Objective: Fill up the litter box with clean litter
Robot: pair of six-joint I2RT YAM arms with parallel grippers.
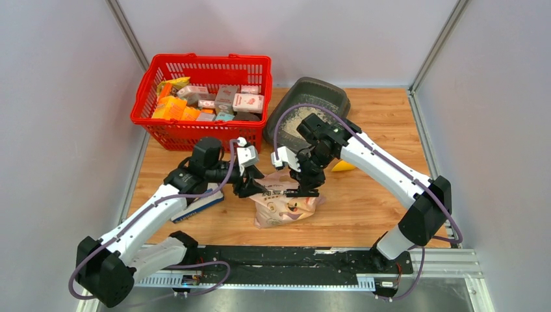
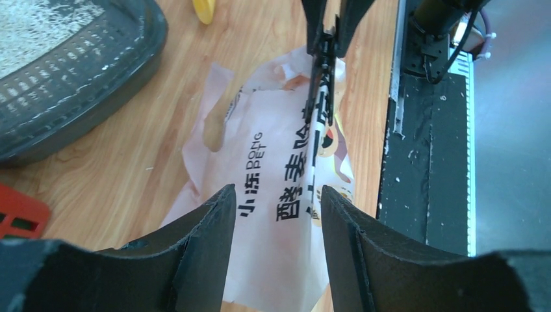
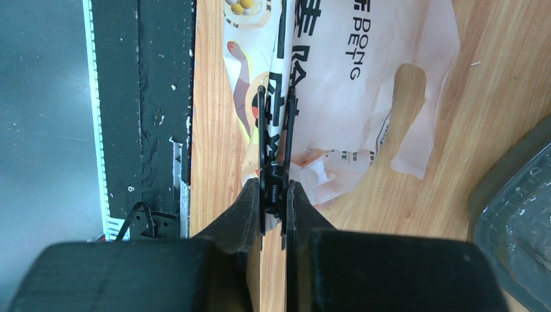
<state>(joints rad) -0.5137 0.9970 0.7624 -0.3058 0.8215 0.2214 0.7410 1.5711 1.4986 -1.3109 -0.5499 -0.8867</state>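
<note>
The litter box [image 1: 325, 86] sits slightly right of centre on the table [image 1: 383, 123], just right of the red basket [image 1: 203, 64]; pale litter [image 1: 294, 121] covers part of its floor; the printed bag [image 1: 286, 209] lies near centre. The right pincer [image 3: 273, 190] is pinched tight on a thin black clip [image 3: 262, 123] along the bag's raised fold; the left pincer [image 2: 276, 192] gapes wide over the bag's left side.

Left tool [image 2: 278, 195] spread wide, right tool [image 3: 274, 188] pinched tight, the two facing each other closely
</note>
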